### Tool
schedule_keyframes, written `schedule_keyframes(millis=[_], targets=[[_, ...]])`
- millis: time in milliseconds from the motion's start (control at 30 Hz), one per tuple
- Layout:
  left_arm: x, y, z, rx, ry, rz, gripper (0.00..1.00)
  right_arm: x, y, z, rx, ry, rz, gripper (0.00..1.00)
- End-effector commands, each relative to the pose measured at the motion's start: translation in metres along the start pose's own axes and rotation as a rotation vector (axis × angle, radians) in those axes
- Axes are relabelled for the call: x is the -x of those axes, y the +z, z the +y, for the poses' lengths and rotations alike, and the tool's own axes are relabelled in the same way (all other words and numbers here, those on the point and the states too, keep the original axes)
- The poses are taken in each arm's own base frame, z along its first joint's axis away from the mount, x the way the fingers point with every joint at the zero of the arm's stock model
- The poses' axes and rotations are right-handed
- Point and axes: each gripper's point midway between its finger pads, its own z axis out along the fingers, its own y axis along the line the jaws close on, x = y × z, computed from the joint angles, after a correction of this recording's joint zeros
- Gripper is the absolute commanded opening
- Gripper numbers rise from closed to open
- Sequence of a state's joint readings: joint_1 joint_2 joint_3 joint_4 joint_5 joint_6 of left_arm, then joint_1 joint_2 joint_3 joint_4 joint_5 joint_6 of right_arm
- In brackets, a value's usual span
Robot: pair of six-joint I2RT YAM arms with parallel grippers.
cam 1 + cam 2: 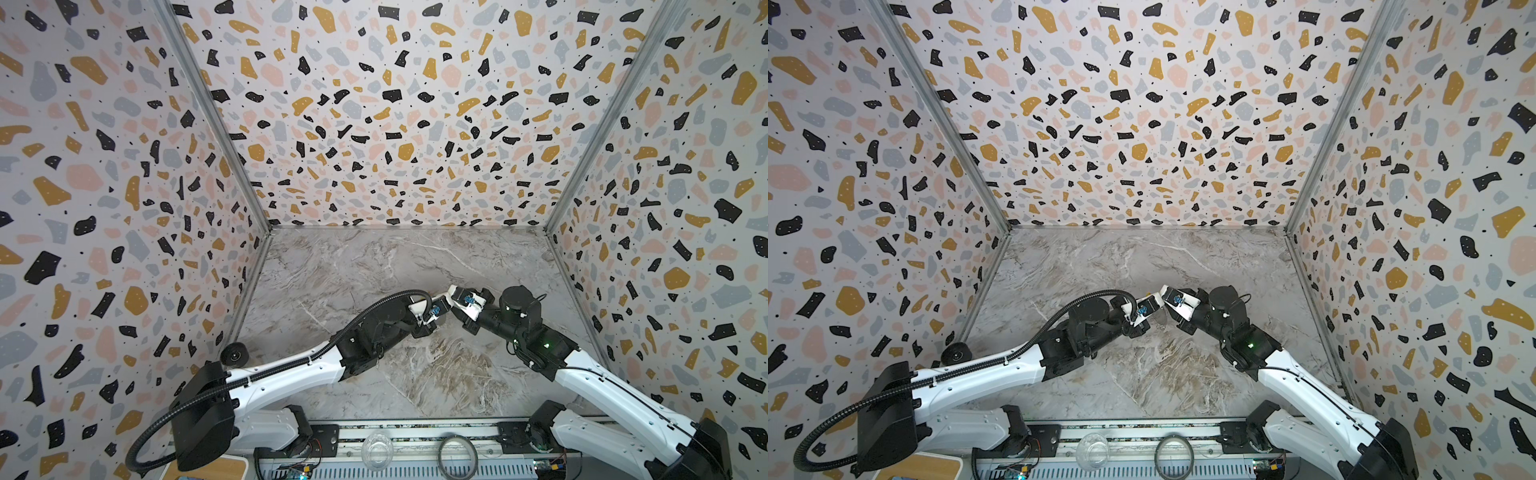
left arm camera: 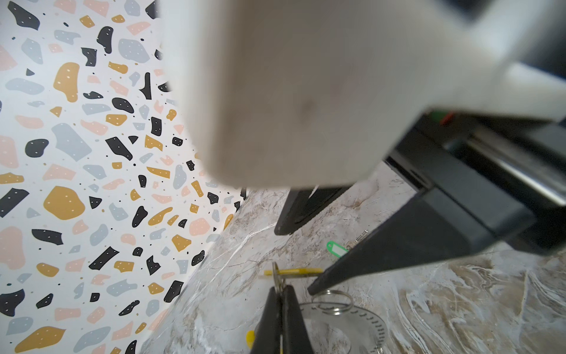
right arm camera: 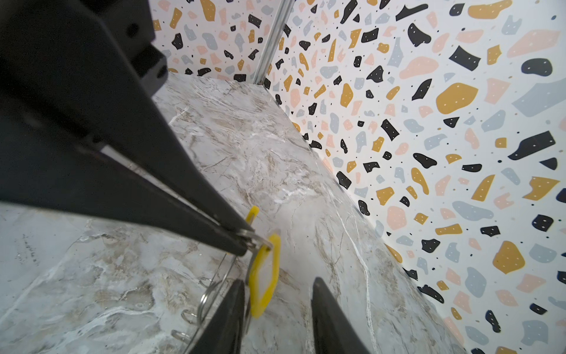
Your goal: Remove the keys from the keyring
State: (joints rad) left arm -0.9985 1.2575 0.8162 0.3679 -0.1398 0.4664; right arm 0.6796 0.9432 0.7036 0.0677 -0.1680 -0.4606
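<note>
Patience pays here. The yellow plastic key tag (image 3: 277,257) hangs just beside one finger of the right gripper (image 3: 277,282), whose jaws stand apart with nothing pinched. They should close squarely on the tag, then draw it along the wire. The left gripper (image 3: 245,242) is clenched, apparently on the thin silvery wire keyring (image 3: 225,271), well above the marble-patterned table (image 3: 245,138). The green-tagged key (image 2: 337,249) lies apart on the table, likely already off.

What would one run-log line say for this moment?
left claw: shut on keyring | right claw: open, at yellow tag | green tag: on table
</note>
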Motion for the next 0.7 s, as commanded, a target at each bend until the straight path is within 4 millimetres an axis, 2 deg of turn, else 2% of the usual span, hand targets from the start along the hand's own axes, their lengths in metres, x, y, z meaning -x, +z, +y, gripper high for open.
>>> schedule_keyframes(millis=[0,367,567,667], targets=[[0.031,-0.001,0.018,0.047,-0.027,-0.093,0.00,0.005,0.002,-0.005,-0.035,-0.023,-0.009,0.35],[0.031,0.001,0.017,0.042,-0.034,-0.094,0.00,0.013,0.005,-0.002,-0.055,-0.087,-0.042,0.21],[0.031,0.001,0.018,0.038,-0.039,-0.095,0.00,0.013,0.000,-0.001,-0.074,-0.159,-0.053,0.08],[0.029,0.002,0.018,0.034,-0.041,-0.089,0.00,0.015,-0.004,-0.006,-0.104,-0.191,-0.045,0.03]])
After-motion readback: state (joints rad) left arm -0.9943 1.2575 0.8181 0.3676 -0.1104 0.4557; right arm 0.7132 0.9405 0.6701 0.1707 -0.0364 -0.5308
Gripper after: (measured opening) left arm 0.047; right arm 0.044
